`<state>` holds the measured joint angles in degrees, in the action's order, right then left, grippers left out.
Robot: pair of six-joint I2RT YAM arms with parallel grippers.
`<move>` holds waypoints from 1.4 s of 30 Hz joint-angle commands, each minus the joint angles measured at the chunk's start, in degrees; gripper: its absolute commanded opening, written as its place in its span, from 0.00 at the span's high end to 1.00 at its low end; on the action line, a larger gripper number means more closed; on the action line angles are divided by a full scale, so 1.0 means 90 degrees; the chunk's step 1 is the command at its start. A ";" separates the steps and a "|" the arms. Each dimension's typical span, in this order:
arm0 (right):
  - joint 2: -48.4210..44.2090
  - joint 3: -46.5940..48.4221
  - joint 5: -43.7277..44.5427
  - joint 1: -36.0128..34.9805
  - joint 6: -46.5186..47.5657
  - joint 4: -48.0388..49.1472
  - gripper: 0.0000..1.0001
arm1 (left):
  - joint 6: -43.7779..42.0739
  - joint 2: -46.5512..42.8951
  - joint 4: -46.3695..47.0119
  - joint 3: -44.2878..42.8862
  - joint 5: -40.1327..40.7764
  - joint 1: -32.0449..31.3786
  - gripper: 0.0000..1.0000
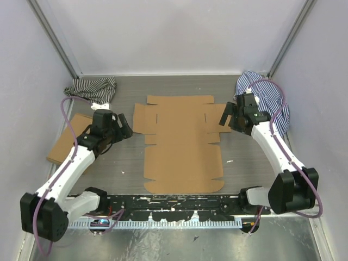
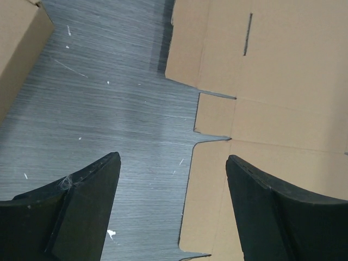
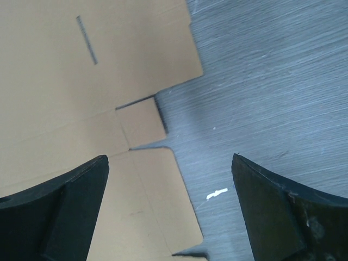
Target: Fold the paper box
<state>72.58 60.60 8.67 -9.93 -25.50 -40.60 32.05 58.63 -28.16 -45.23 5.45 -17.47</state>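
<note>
The paper box (image 1: 182, 144) lies flat and unfolded on the grey table, a brown die-cut sheet with side flaps and slits. My left gripper (image 1: 125, 127) hovers open just off the sheet's left flap. In the left wrist view the left gripper (image 2: 173, 157) straddles the left edge of the paper box (image 2: 272, 109), with nothing between the fingers (image 2: 81, 212). My right gripper (image 1: 225, 117) stands open over the right flap. In the right wrist view the right gripper (image 3: 170, 157) spans the right edge of the paper box (image 3: 81, 98), holding nothing.
A second flat brown cardboard box (image 1: 68, 140) lies at the left, also seen as the box corner (image 2: 16, 43). Striped cloths sit at the back left (image 1: 92, 88) and back right (image 1: 267, 95). White walls enclose the table on three sides.
</note>
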 commanded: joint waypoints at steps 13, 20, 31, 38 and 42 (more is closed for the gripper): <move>0.1316 -0.0640 -0.1609 0.0874 0.0088 0.1802 0.05 | 0.0101 0.2038 0.0982 -0.0111 -0.0517 -0.0010 0.13; 0.1724 -0.0922 -0.2201 0.0689 0.0177 0.2313 0.15 | 0.0064 0.2352 0.1142 -0.0033 -0.0560 -0.0003 0.13; 0.2332 -0.0715 -0.1733 -0.0031 0.0160 0.2280 0.23 | 0.0067 0.2443 0.1179 0.0010 -0.0612 -0.0007 0.13; 0.2267 -0.0628 -0.1438 -0.0354 0.0142 0.2197 0.26 | 0.0062 0.2362 0.1168 0.0062 -0.0591 -0.0003 0.14; 0.2067 -0.0431 -0.1099 -0.0624 0.0171 0.1993 0.27 | 0.0064 0.2414 0.1170 0.0075 -0.0608 -0.0005 0.14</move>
<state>93.80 53.21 -4.84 -13.21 -24.12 -21.78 33.06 80.95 -18.87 -45.21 0.30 -17.52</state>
